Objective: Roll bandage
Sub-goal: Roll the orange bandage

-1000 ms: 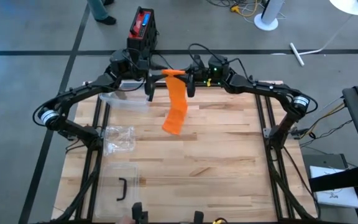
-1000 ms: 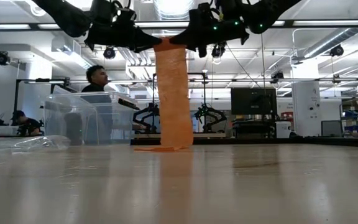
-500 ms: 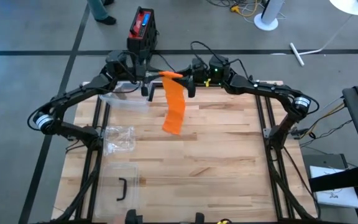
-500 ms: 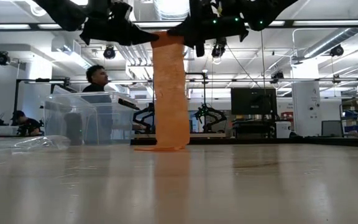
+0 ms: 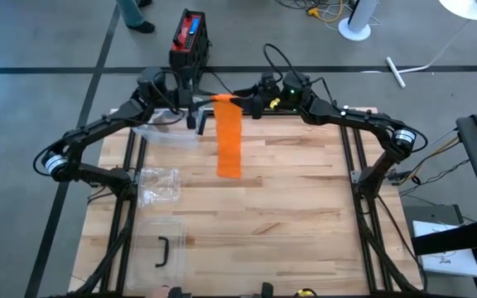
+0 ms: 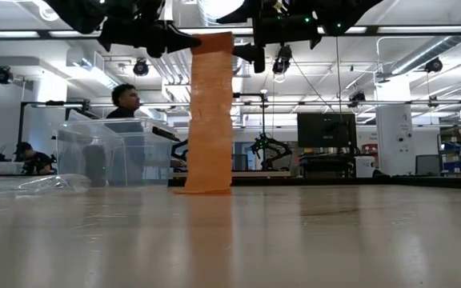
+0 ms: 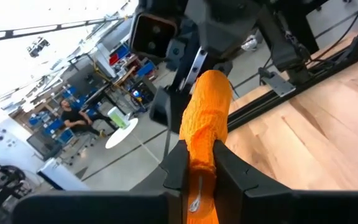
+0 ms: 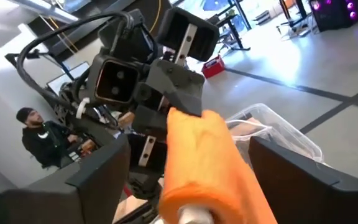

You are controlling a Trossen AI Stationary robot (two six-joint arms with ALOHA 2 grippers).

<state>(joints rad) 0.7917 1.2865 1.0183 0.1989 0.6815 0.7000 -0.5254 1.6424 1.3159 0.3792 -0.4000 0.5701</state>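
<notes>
The left gripper [image 5: 208,106] is clenched on the top end of the orange bandage [image 5: 229,141], raised above the far middle of the table [image 5: 288,199]; the strip hangs down, its lower end resting on the wood; the right gripper [image 5: 243,103], just right of the top end, stands released, fingers spread either side.

- Wooden bench [image 5: 288,207] of pale planks, the landmark here.
- A crumpled clear plastic bag [image 5: 159,185] lies on the bench near its left edge.
- A clear plastic lid with a dark handle [image 5: 162,251] lies on the bench nearer its front left corner.
- A red and black device [image 5: 190,36] stands on the floor beyond the bench's far edge.
- A seated person [image 6: 124,102] shows in the room behind the bench.
</notes>
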